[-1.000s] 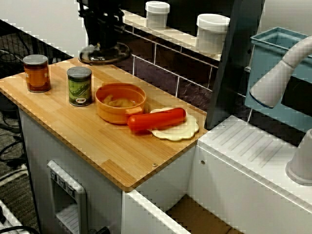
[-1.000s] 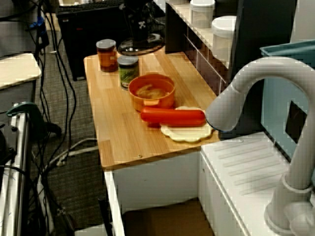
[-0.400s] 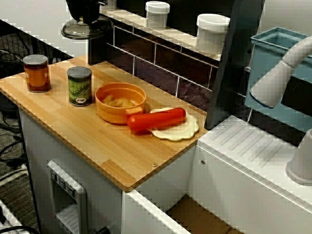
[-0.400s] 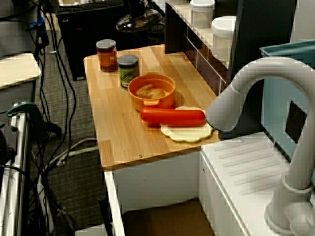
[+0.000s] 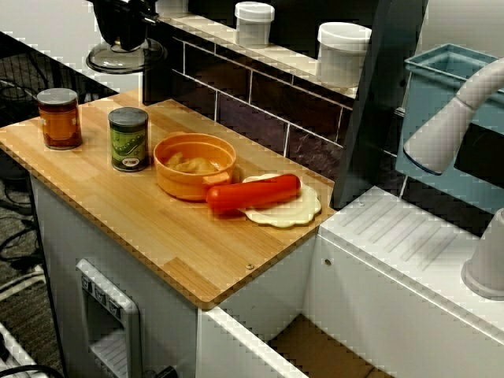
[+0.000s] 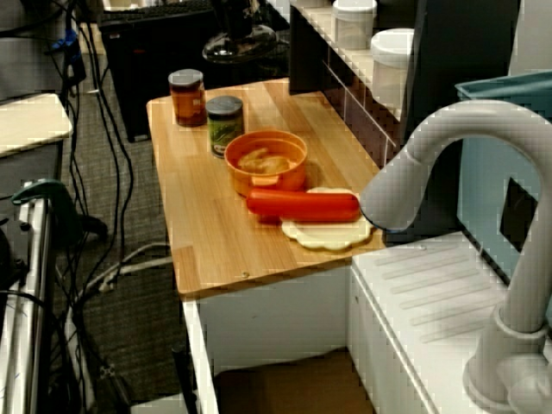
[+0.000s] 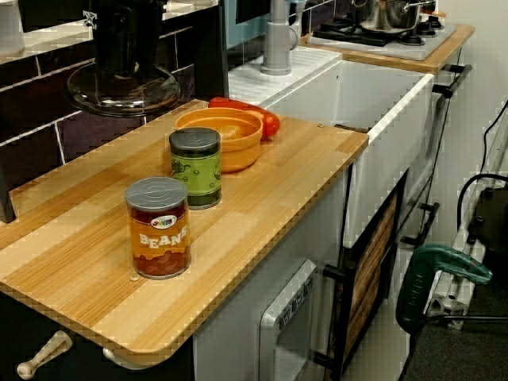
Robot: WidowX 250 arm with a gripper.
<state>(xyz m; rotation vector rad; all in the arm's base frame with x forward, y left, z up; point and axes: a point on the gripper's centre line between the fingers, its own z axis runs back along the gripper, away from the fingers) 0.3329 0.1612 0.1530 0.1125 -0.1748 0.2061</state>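
Jaws look clamped on the top of a clear round glass lid (image 7: 123, 89): I see it hanging level in the air with nothing else bearing it. It sits above the back of the wooden worktop (image 5: 157, 228), close to the dark tiled wall (image 5: 260, 102). Below and in front of it stand a green tin can (image 7: 196, 167) and an orange-labelled bean can (image 7: 159, 228), both apart from the lid. An orange plastic bowl (image 5: 194, 164) is just beside a red sausage (image 5: 253, 193), which lies across a cream scalloped plate (image 5: 293, 211).

tool (image 5: 124, 33) cut off @ top, fingers hidden
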